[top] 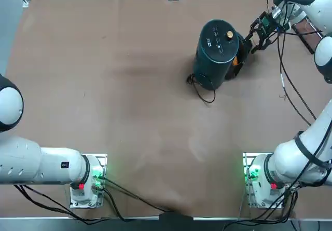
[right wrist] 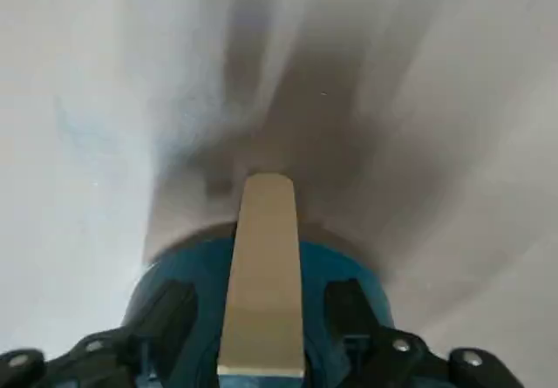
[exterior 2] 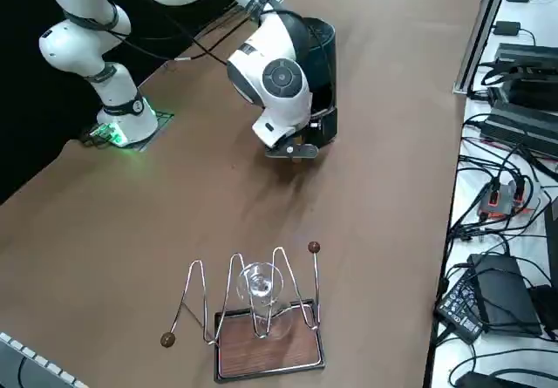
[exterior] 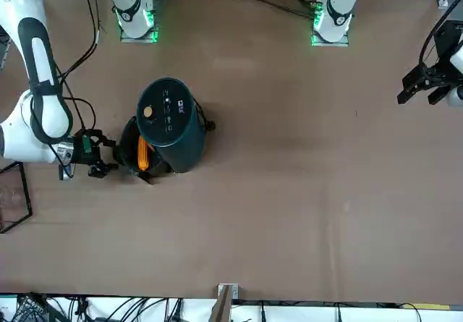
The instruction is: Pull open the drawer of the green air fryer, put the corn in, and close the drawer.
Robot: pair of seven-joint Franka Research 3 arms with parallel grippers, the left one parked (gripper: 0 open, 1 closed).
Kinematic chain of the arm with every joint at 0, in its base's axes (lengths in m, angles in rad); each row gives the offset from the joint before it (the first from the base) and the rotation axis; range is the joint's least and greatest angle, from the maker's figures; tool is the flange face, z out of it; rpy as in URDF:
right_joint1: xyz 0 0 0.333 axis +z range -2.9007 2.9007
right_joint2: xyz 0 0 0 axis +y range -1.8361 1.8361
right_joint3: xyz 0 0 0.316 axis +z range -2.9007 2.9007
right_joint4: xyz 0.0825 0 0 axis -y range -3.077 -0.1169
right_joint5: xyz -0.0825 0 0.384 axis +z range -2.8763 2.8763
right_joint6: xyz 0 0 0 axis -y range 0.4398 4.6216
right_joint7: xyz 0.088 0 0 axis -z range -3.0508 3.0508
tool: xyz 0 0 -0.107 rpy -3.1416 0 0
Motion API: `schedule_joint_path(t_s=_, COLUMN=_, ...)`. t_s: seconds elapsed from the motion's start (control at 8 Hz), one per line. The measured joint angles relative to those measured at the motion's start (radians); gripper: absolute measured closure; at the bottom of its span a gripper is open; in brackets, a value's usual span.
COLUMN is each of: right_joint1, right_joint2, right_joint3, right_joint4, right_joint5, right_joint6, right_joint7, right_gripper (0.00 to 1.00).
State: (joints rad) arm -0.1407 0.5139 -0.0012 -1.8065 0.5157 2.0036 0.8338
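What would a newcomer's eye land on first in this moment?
Probably the tall dark green air fryer, standing alone in the far right part of the table in the top view, with bright orange corn in its pulled-out drawer. Next comes the right claw, open around the drawer's pale handle. The right side view adds a curly wire rack with a glass, nearer that camera.

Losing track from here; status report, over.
Right gripper open, astride drawer handle. Corn inside pulled-out drawer. Cord clear of drawer's path.

Table from four sides (one overhead)
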Motion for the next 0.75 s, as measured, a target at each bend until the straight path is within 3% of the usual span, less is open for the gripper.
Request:
schedule_joint_path(t_s=0.12, right_joint1=0.0, right_joint2=0.0, right_joint3=0.0, right_joint4=0.001, right_joint5=0.0, right_joint6=0.0, right_joint7=0.0, right_gripper=0.18)
schedule_joint_path(t_s=0.38, right_joint1=0.0, right_joint2=-0.004, right_joint3=0.0, right_joint4=0.003, right_joint5=0.0, right_joint6=-0.005, right_joint7=0.0, right_gripper=0.55)
schedule_joint_path(t_s=0.75, right_joint1=0.014, right_joint2=-0.017, right_joint3=0.003, right_joint4=0.006, right_joint5=0.0, right_joint6=-0.018, right_joint7=-0.001, right_gripper=0.55)
